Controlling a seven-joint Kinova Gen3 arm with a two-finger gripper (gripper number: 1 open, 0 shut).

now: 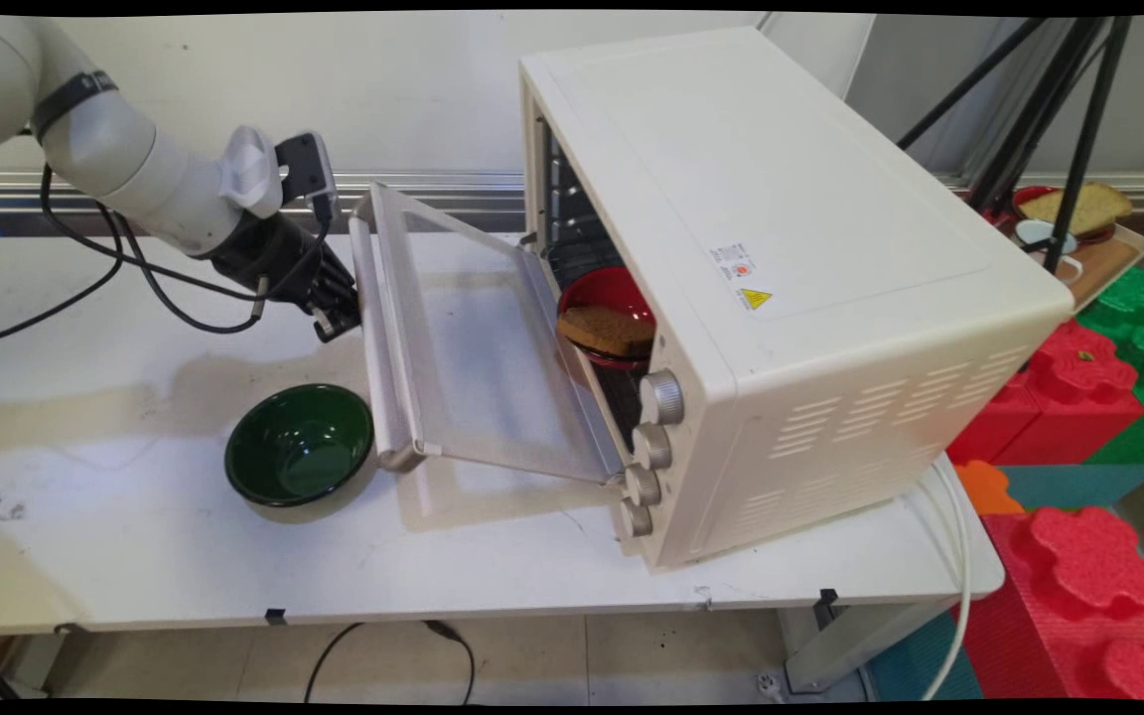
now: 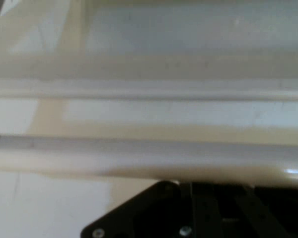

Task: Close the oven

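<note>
Main view shows a cream toaster oven (image 1: 790, 288) on the white counter (image 1: 135, 556), its glass door (image 1: 478, 348) swung partly down toward the left. The black end effector (image 1: 337, 310) sits at the far end of the door's bar handle (image 1: 373, 338), right against it; its fingers are shut, not clasped around the bar. Inside the oven, a red bowl (image 1: 612, 293) carries a slice of brown bread (image 1: 607, 330). A dark green bowl (image 1: 300, 457) stands on the counter just left of the handle's near end. Four knobs (image 1: 647, 447) run down the oven's front. Hand view is filled by the pale handle bar (image 2: 149, 156) lying crosswise just above the black linkage. Right of the counter lie red and green foam blocks (image 1: 1078, 377).
</note>
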